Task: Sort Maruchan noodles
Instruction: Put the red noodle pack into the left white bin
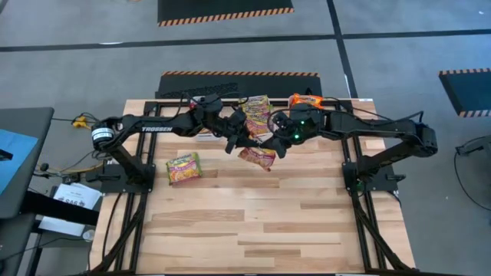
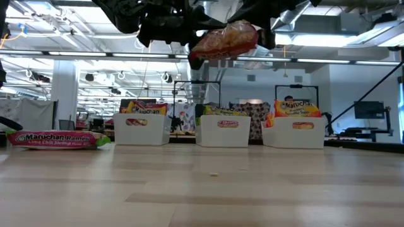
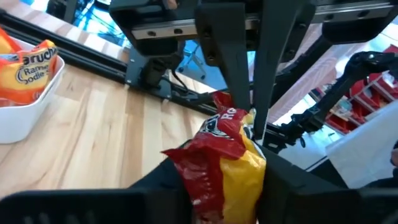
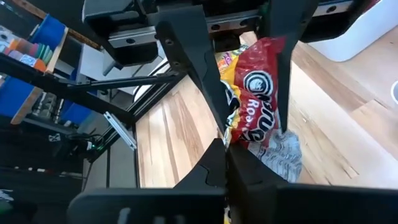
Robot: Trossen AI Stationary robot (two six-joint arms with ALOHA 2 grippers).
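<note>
A crumpled red-and-yellow Maruchan packet (image 1: 258,157) hangs high above the table (image 2: 224,39), between my two grippers. My left gripper (image 1: 236,142) comes from the left and my right gripper (image 1: 278,144) from the right; only the right one is shut on the packet. A green-edged packet (image 1: 184,167) lies flat on the wood to the left (image 2: 57,139). Three white bins (image 2: 142,135) (image 2: 224,135) (image 2: 297,135) stand along the far edge, each holding more packets. My left gripper (image 3: 221,186) has the packet's body between its two fingers (image 3: 283,180), spread about as wide as the bunched packet (image 3: 205,168). The packet is lifted clear of the table. My right gripper (image 4: 227,158) pinches one end of the packet (image 4: 249,134) between nearly closed fingers. In the left wrist view its fingers (image 3: 267,74) meet on the packet's red end (image 3: 233,115), opposite my left gripper.
The plank table (image 1: 268,222) stretches bare toward the near edge. The metal frame rails (image 1: 138,192) (image 1: 360,199) run along both sides. The middle bin (image 1: 257,107) and the right bin (image 1: 307,100) sit just beyond the grippers.
</note>
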